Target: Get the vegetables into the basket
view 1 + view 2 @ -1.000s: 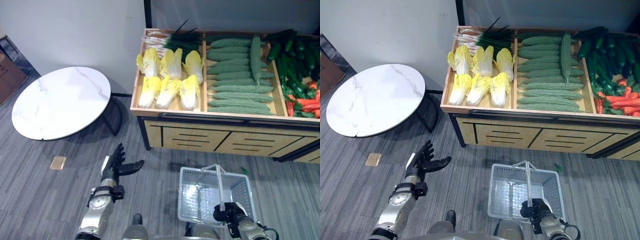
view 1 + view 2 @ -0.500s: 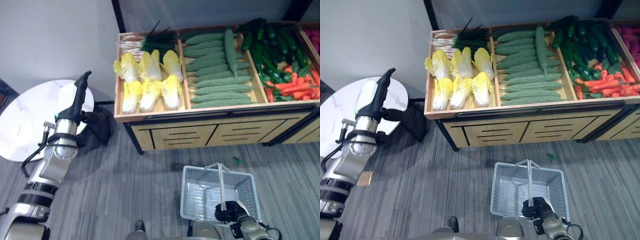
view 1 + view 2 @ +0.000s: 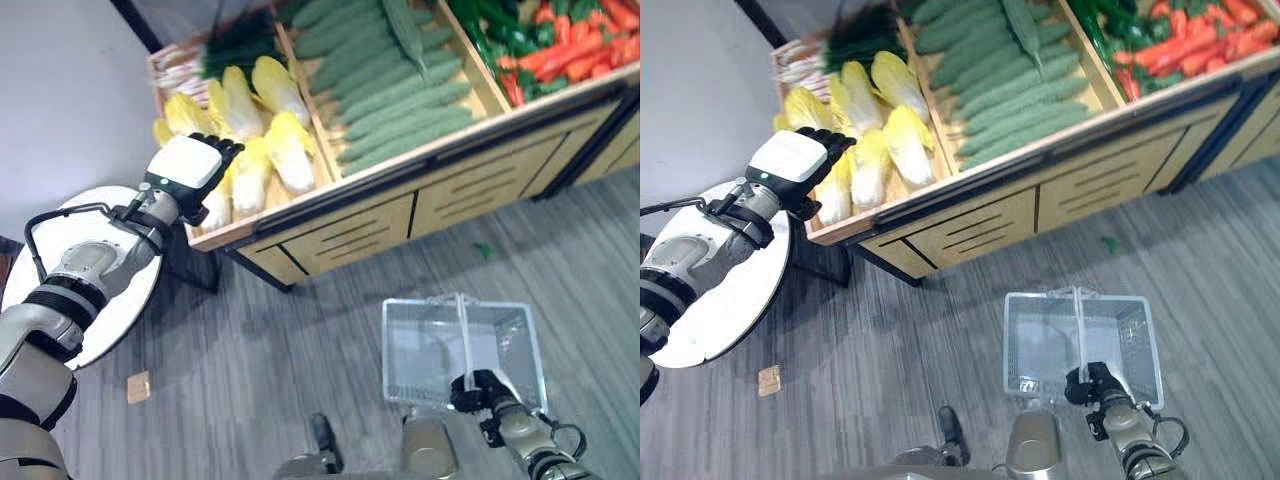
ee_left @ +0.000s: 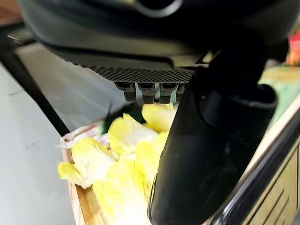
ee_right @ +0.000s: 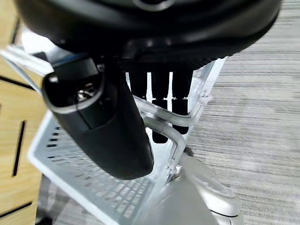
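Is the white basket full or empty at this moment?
Empty. The basket shows only bare mesh floor inside, and the right hand grips its handle; the cabbages remain on the stand.

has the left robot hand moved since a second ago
Yes. The left robot hand has risen from low over the floor, past the round table, and now reaches over the yellow cabbages at the stand's corner.

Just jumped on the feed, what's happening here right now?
The left robot hand is over the yellow-green napa cabbages in the end compartment of the wooden produce stand, fingers straight, nothing picked. The right robot hand is curled round the handle of the clear plastic shopping basket, held low in front of the stand. The basket holds no vegetables.
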You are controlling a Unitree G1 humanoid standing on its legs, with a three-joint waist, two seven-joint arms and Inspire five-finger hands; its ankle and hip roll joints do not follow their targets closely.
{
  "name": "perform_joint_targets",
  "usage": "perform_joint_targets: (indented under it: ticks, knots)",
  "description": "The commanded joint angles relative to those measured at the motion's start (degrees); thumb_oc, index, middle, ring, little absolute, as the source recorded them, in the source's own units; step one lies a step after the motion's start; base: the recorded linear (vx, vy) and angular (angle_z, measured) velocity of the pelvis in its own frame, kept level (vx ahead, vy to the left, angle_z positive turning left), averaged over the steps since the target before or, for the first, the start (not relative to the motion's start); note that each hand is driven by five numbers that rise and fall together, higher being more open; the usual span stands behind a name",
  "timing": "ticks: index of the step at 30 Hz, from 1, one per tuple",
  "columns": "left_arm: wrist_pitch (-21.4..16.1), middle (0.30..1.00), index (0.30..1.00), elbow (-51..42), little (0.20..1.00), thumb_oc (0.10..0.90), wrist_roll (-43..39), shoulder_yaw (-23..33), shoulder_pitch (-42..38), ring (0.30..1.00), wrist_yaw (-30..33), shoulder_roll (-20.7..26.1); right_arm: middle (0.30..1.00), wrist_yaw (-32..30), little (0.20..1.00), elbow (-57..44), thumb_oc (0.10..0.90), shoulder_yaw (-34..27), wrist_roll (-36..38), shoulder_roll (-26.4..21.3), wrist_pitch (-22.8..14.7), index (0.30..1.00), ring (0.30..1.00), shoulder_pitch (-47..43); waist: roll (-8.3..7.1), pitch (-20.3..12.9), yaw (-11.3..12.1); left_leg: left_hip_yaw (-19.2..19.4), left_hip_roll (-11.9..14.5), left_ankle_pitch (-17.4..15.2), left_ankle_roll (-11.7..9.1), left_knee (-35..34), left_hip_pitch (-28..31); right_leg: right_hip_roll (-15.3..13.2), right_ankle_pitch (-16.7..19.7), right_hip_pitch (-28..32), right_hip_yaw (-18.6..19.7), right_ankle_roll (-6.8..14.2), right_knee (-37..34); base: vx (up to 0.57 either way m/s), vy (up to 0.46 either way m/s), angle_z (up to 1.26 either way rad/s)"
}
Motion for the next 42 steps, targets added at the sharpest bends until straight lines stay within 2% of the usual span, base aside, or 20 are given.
perform_joint_targets:
  ticks: [1, 2, 11, 18, 28, 39, 40, 41, 42]
  knots:
    - [4.44, 1.000, 1.000, 6.19, 1.000, 0.900, 1.48, 3.65, -10.02, 1.000, 2.34, 5.87, 0.300, -0.50, 0.300, -0.66, 0.400, 1.81, 0.70, 0.88, -0.78, 0.300, 0.300, 0.16, -4.46, 1.81, -0.53, -0.02, -1.55, 1.92, -1.27, 0.06, -2.84, -3.58, -2.45, 3.24, -0.15, 6.18, -0.02, 0.02, -0.001, -0.10]
    - [4.95, 1.000, 1.000, 9.34, 1.000, 0.900, 1.42, 2.27, -11.51, 1.000, 1.82, 5.36, 0.300, -0.78, 0.300, -0.28, 0.400, 1.74, 1.28, 0.58, -0.74, 0.300, 0.300, -0.51, -4.28, 2.49, -0.80, 0.16, -1.62, 2.10, -1.30, 0.06, -3.58, -3.69, -2.16, 2.33, 0.21, 6.25, -0.02, 0.02, -0.005, -0.10]
    - [6.02, 1.000, 1.000, 15.49, 1.000, 0.900, 1.45, -0.93, -16.60, 1.000, 1.57, 4.13, 0.300, -1.18, 0.300, 0.17, 0.400, 2.54, 3.37, 0.46, -1.04, 0.300, 0.300, -2.02, -4.68, 4.59, -1.18, 1.31, -1.19, 2.83, -1.73, 0.06, -6.12, -3.34, -1.41, -0.82, 1.10, 6.39, -0.02, 0.02, -0.025, -0.05]
    - [5.51, 1.000, 1.000, 14.11, 1.000, 0.900, 1.69, -1.65, -18.06, 1.000, 3.66, 5.13, 0.300, -0.83, 0.300, -2.28, 0.400, 4.19, 4.78, 1.14, -2.17, 0.300, 0.300, -2.60, -5.06, 4.99, -1.39, 1.97, -0.42, 3.35, -2.35, 0.06, -8.24, -2.59, -1.15, -3.26, 1.60, 6.33, -0.02, 0.01, -0.020, -0.04]
    - [5.47, 1.000, 1.000, 13.78, 1.000, 0.900, 2.04, -3.26, -20.49, 1.000, 4.48, 3.15, 0.300, -0.81, 0.300, -3.82, 0.400, 5.58, 5.65, 1.94, -2.99, 0.300, 0.300, -2.86, -5.40, 5.27, -2.10, 2.68, 0.19, 3.65, -2.83, 0.06, -9.43, -2.08, -1.18, -4.56, 1.61, 6.20, -0.02, 0.00, -0.010, -0.02]
    - [5.91, 1.000, 1.000, 14.84, 1.000, 0.900, 1.97, -3.20, -21.83, 1.000, 5.61, -0.04, 0.300, -1.43, 0.300, -5.24, 0.400, 5.85, 7.50, 2.99, -3.73, 0.300, 0.300, -2.04, -7.08, 6.14, -3.14, 3.89, 1.39, 4.10, -3.48, 0.06, -11.70, -0.93, -0.68, -7.36, 2.12, 6.10, -0.02, 0.00, -0.027, -0.05]
    - [5.88, 0.940, 0.940, 14.94, 0.940, 0.857, 1.80, -3.04, -21.74, 0.940, 5.71, -0.29, 0.300, -1.40, 0.300, -5.24, 0.400, 5.94, 7.67, 3.08, -3.80, 0.300, 0.300, -1.97, -7.19, 6.14, -3.23, 3.79, 1.45, 4.14, -3.48, 0.06, -11.99, -0.87, -0.69, -7.49, 2.14, 6.04, -0.02, -0.02, -0.050, -0.01]
    - [5.54, 0.300, 0.300, 14.34, 0.300, 0.400, 0.93, -2.00, -21.58, 0.300, 6.41, -0.78, 0.300, -1.34, 0.300, -5.37, 0.400, 6.01, 7.88, 3.48, -3.98, 0.300, 0.300, -1.86, -7.56, 6.15, -3.50, 3.83, 1.57, 4.18, -3.58, 0.06, -12.53, -0.68, -0.61, -8.11, 2.29, 6.06, -0.02, -0.01, -0.039, 0.00]
    - [5.55, 0.300, 0.300, 14.31, 0.300, 0.400, 0.52, -1.63, -21.29, 0.300, 6.43, -0.84, 0.300, -1.40, 0.300, -5.40, 0.400, 6.12, 7.88, 3.54, -3.97, 0.300, 0.300, -1.85, -7.64, 6.08, -3.44, 3.93, 1.65, 4.19, -3.60, 0.06, -12.61, -0.59, -0.55, -8.30, 2.42, 6.04, -0.02, 0.00, -0.034, 0.02]
